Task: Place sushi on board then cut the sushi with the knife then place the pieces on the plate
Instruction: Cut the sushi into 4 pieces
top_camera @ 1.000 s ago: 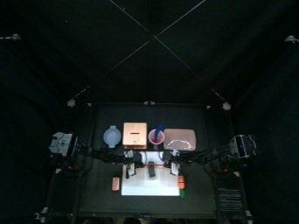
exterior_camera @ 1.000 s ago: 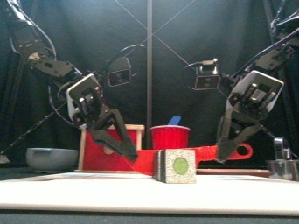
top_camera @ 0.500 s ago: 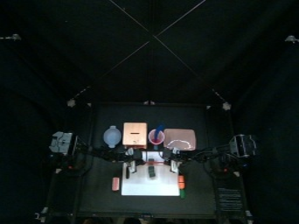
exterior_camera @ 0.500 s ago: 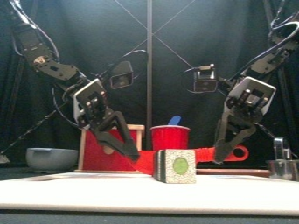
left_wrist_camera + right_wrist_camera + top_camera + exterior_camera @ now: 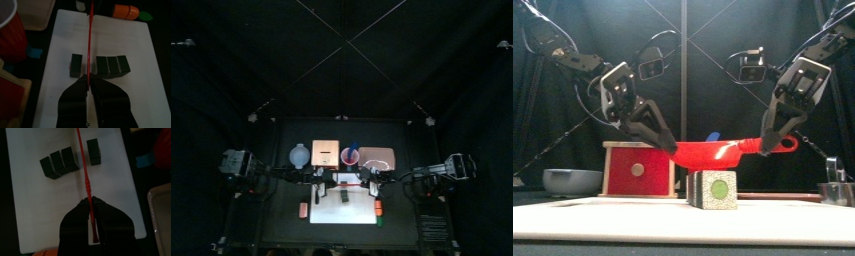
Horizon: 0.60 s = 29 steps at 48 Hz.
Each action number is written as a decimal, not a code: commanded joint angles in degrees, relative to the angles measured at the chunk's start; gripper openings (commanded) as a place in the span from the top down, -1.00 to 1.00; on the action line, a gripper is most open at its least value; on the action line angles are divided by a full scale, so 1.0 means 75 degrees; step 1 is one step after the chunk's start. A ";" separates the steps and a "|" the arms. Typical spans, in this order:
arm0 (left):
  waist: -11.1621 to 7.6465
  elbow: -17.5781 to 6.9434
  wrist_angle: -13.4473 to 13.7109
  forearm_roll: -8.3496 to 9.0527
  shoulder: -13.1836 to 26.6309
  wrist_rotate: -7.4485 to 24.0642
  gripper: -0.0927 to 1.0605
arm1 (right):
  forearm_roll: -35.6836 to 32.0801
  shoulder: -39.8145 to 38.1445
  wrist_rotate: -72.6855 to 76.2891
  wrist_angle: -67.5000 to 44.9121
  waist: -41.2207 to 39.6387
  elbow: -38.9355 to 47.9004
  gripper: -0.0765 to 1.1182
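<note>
Knife (image 5: 714,153), red, runs level left to right, clamped by left fingers (image 5: 75,100) and right fingers (image 5: 110,223). Sushi (image 5: 110,66): 1 block apart from 3.

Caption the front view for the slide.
Left gripper and right gripper, jaws shut on the ends of the red knife, hold it above the sushi on the white board.

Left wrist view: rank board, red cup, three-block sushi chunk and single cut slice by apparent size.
1. white board
2. red cup, though the picture's edge crops it
3. three-block sushi chunk
4. single slice
</note>
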 commanded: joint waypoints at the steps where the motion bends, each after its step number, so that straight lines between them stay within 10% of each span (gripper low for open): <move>1: -0.0293 -0.0188 -0.0023 0.0023 -0.0340 -0.0023 0.12 | 0.0070 -0.0527 0.0035 -0.0012 0.0000 -0.0070 0.32; 29: -0.1055 -0.0176 -0.0023 -0.0539 0.0141 -0.0059 0.12 | 0.0457 -0.0480 0.0035 -0.0023 0.0305 0.0117 0.32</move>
